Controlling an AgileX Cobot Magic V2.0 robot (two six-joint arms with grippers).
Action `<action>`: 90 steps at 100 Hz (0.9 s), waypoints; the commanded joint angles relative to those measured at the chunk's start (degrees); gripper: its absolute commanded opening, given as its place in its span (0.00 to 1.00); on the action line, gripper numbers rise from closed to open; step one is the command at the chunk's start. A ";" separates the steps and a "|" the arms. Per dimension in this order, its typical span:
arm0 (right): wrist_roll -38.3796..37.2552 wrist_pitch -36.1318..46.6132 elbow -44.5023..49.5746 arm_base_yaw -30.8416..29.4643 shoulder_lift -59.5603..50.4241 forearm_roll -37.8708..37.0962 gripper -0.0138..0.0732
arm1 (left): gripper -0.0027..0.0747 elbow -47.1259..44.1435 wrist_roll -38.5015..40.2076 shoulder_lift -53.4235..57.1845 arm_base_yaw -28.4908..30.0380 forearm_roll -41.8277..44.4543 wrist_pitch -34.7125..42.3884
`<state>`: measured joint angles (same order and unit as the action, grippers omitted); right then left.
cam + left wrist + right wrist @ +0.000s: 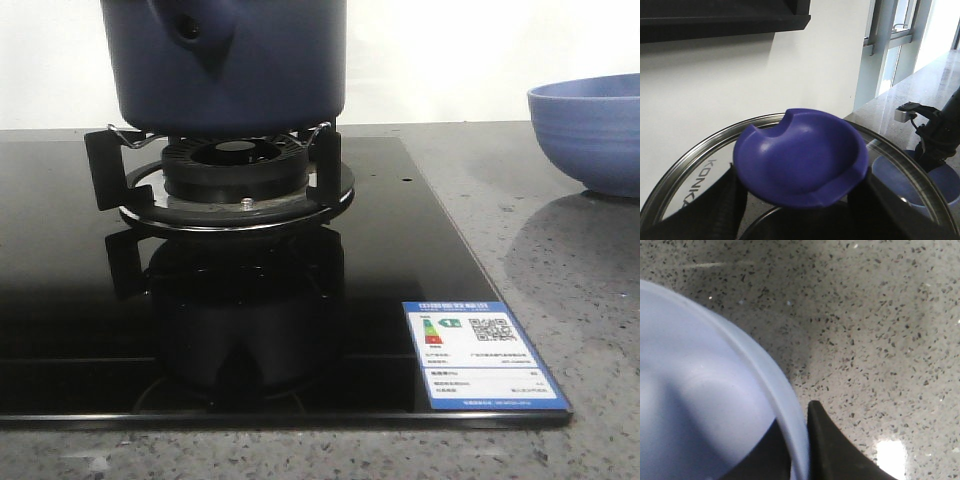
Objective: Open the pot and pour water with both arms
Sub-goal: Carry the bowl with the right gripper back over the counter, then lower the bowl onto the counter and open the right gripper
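Pot [225, 65]: dark blue, seated on the burner [235, 175] of a black glass hob [60, 300], handle stub toward the camera; its top edge is cut off in the front view, so whether it is covered cannot be read there. Lid [690, 165]: glass with steel rim and a blue dished knob [800, 155]; the left gripper [797, 200] has dark fingers [722, 205] pressed in on either side under the knob, pinching it. Bowl [590, 130]: light blue, on the speckled counter [560, 260] to the right, well apart from the pot. Right gripper [792, 455]: one finger inside the bowl wall, one outside, astride the rim; whether they actually clamp it cannot be told. Risks: the knob is smooth and rounded, so a light pinch may let the lid swing or slip and strike glass on the hob. A thin rim hold may let the bowl tip or twist out of the fingers. The pot sits high on narrow wire supports; a sideways knock could slide it off and spill.
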<state>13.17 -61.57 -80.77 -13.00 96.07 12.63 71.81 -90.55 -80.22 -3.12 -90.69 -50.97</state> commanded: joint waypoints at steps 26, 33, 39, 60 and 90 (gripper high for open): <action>0.31 3.57 -1.37 -0.29 -2.31 0.59 0.24 | 0.44 2.22 -0.09 2.00 -0.50 -5.66 -0.59; 0.31 3.57 -1.37 -0.29 -2.31 0.59 0.37 | 0.44 2.22 -0.09 2.00 -0.50 -5.66 -0.59; 0.31 3.57 -1.37 -0.29 -2.31 0.59 0.46 | 0.44 2.22 -0.09 2.00 -0.50 -5.66 -0.59; 0.31 0.49 -5.36 -1.06 -3.21 0.16 0.57 | 0.44 2.22 -0.09 2.00 -0.50 -5.66 -0.59; 0.31 -4.39 -15.82 -1.79 -9.74 6.13 0.57 | 0.44 2.22 -0.09 1.52 -1.83 -4.29 -1.23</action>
<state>13.17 -66.79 -93.29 -14.46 90.91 15.01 71.81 -90.59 -80.22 -3.59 -90.56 -50.86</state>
